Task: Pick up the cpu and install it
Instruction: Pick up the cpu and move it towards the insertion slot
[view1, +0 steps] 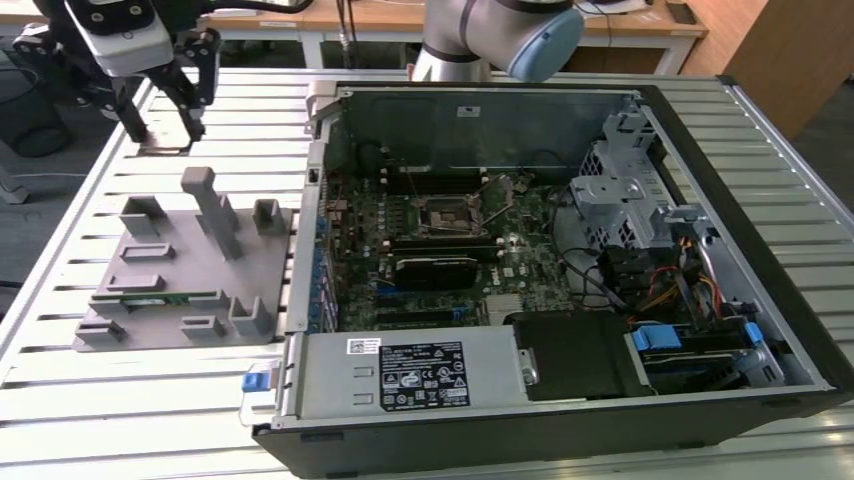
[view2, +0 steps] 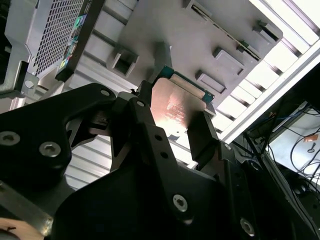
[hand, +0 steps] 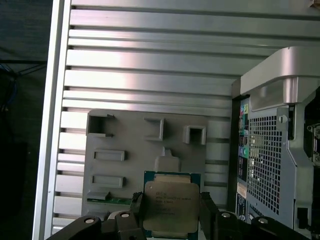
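First wrist view: my fingers (hand: 207, 212) clenched on cpu (hand: 171, 207), pinching two opposite edges, metal top toward camera. Chip lifted, apart from grey fixture tray (hand: 132, 135) beneath. Exterior view: gripper (view1: 167, 130) raised over slatted table (view1: 80, 150) at exterior view's left, well apart from socket (view1: 441, 213) inside open computer case (view1: 534, 440). Judgement: carry step. To do well: chip level, pressure on edges only, no twist in pinch, ample height over case wall, chip orientation matched to socket.

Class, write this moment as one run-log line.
gripper: shut on cpu | place: above grey tray, beside computer case | cpu installed: no
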